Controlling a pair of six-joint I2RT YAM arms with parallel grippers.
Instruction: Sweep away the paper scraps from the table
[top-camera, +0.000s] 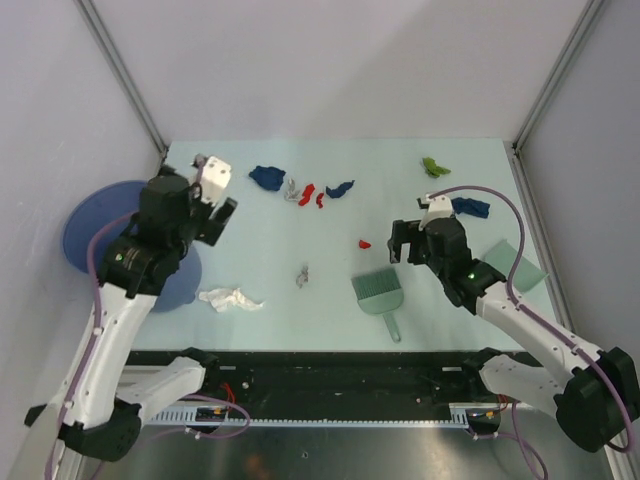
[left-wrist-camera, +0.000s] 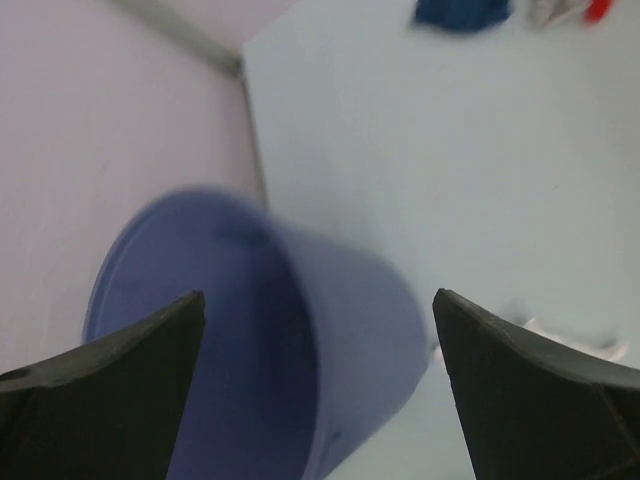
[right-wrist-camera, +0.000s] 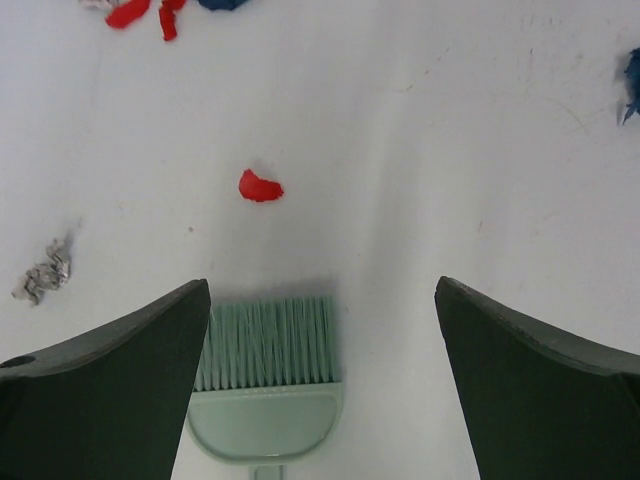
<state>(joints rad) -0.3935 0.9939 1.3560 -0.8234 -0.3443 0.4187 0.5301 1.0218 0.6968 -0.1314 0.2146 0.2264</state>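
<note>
Nearest to the arms, the brush (top-camera: 378, 292) lies flat on the table (top-camera: 300, 230), with the handle toward the bases and the bristles away, so it can be taken from above. The right gripper (right-wrist-camera: 322, 283) hovers over it with the jaws spread wide and nothing between them. A white scrap (top-camera: 230, 298) lies at the near left, a grey scrap (top-camera: 302, 275) near the middle, and a red scrap (right-wrist-camera: 260, 186) just beyond the bristles. The dustpan (top-camera: 513, 265) rests at the right edge, partly under the right arm. The left gripper (left-wrist-camera: 318, 295) is also released and empty above the blue bucket (left-wrist-camera: 260, 340), which probably waits there to receive the sweepings. Farther away, the other paper scraps (top-camera: 305, 190) make a loose row of dark blue, grey and red, with an olive scrap (top-camera: 434, 166) and a blue scrap (top-camera: 470, 207) to the right. I judge that nothing is swept yet. The surface is smooth pale mint, closed by white walls (top-camera: 330, 70) and metal rails (top-camera: 120, 70).
</note>
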